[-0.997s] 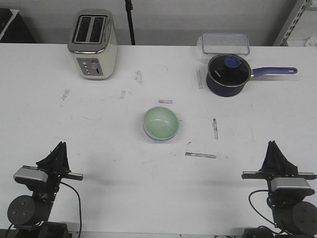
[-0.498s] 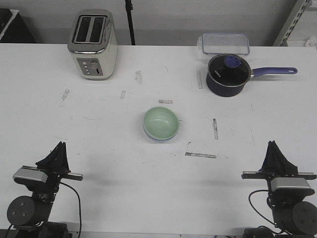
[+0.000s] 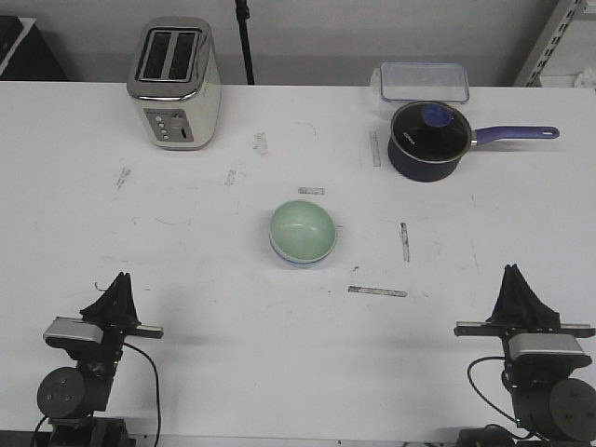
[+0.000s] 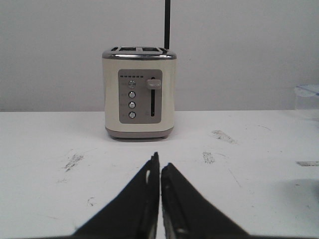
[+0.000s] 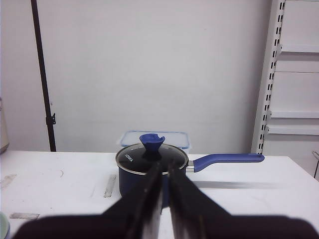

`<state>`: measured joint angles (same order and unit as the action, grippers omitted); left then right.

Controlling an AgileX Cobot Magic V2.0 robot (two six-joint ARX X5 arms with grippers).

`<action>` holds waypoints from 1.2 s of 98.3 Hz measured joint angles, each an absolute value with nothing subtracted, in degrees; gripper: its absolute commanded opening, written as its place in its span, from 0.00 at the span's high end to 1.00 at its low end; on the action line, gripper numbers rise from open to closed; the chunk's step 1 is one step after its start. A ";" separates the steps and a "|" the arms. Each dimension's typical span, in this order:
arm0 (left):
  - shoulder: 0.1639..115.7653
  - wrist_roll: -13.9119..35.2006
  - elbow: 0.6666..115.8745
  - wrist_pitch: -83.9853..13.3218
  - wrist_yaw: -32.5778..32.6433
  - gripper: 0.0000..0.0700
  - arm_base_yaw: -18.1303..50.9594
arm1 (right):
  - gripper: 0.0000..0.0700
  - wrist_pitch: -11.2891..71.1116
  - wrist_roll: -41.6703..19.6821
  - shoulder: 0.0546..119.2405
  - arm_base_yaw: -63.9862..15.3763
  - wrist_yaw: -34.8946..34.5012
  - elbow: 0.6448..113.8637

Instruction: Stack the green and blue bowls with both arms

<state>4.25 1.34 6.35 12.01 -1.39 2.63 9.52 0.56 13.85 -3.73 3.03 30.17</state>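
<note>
Two bowls sit nested as one near the middle of the white table (image 3: 205, 270): the pale mint green bowl (image 3: 303, 230) lies inside the blue bowl (image 3: 291, 258), of which only a thin rim shows along the near edge. The green one is plain, round and smooth, its hollow facing up.

The right arm is parked and the left arm is moving at the near edge of the table, well apart from the bowls. The left gripper (image 3: 115, 291) points toward the far side with its black fingers (image 4: 142, 194) pressed almost together, a thin slit between them and nothing held. The right gripper (image 3: 515, 287) likewise has its fingers (image 5: 149, 199) closed to a narrow gap, empty.

Beyond the bowls, a cream and chrome toaster (image 3: 174, 84) stands at the far left, and a dark navy saucepan (image 3: 426, 140) with a glass lid and a blue handle stands at the far right. A clear plastic container (image 3: 422, 81) lies just behind the saucepan. Scuffed tape marks dot the tabletop around the bowls.
</note>
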 measured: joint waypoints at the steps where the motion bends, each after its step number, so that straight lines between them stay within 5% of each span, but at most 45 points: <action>1: 4.01 1.34 6.09 11.99 -1.39 1.00 2.63 | 0.98 9.54 0.56 13.85 -3.73 3.03 30.17; 118: 0.30 1.34 1.96 8.19 0.23 1.00 2.61 | 0.98 9.54 0.56 13.85 -3.73 3.03 30.17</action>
<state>0.30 1.34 1.96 8.19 0.23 2.61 9.54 0.56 13.85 -3.73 3.03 30.17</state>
